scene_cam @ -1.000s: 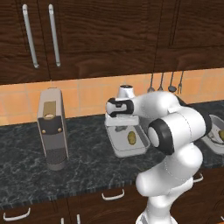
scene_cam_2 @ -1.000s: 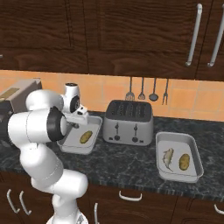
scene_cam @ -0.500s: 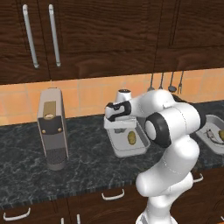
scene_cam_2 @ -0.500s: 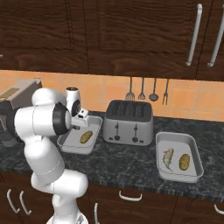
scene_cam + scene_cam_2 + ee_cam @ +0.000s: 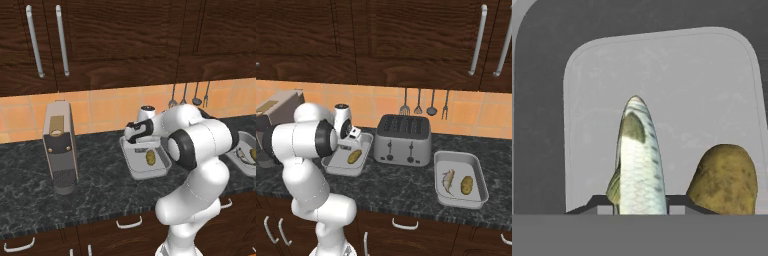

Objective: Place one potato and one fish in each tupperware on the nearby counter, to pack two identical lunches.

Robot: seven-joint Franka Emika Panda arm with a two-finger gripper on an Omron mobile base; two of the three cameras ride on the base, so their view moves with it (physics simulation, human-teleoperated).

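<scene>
Fish (image 5: 638,160) is what you have pinched between the two fingertips of your gripper (image 5: 637,207), pointing straight out from the hand over the pale tupperware (image 5: 587,125) directly beneath. Just right of it, a potato (image 5: 723,177) lies in that same tray, close beside the fingers.

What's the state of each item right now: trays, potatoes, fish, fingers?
Left tupperware: holds one potato.
Right tupperware: holds one fish and one potato, packed.
Second fish: gripped, above the left tupperware.
Fingers: shut on the fish.
</scene>
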